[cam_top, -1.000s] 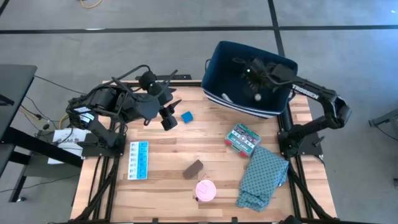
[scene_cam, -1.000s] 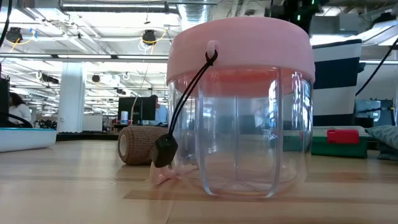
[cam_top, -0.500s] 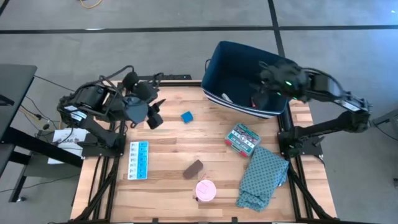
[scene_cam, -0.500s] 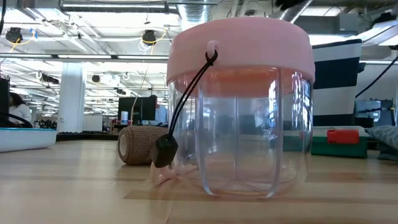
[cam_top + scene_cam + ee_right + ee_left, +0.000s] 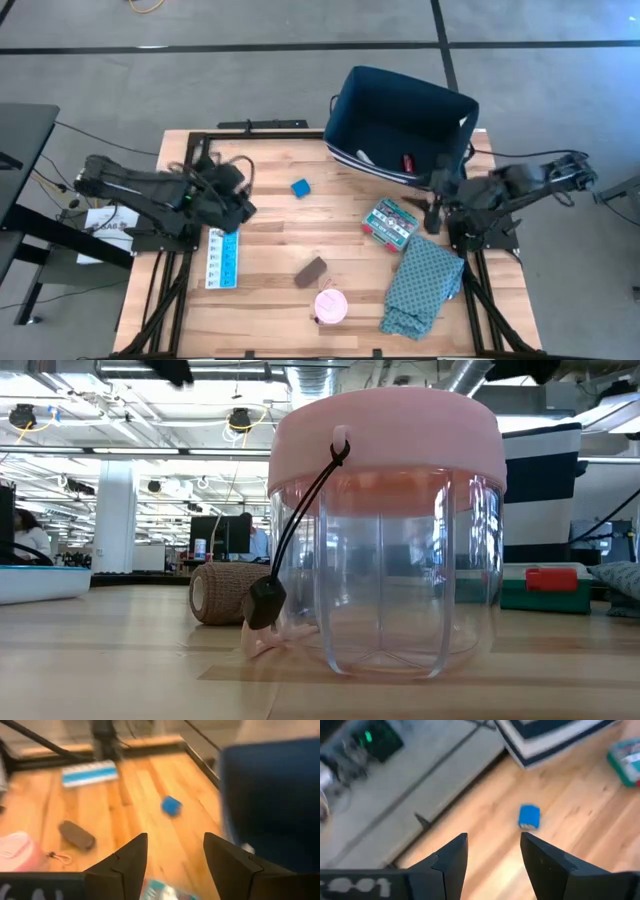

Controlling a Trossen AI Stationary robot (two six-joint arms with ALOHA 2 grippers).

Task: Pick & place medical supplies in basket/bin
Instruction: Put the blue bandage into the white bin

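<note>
I see both pincers released and empty: left pincer (image 5: 492, 852) faces the blue cube (image 5: 529, 816); right pincer (image 5: 175, 852) beside the navy bin (image 5: 400, 125).

Grey concrete floor (image 5: 200, 80) around wooden-plank surface (image 5: 270, 240), dark seam lines crossing it. Black desk corner (image 5: 20, 130) at one side. Beyond: open-plan hall, white column (image 5: 115, 515), exposed ducts and ceiling lights (image 5: 140, 452) (long strips), monitors (image 5: 222, 535) far back.
</note>
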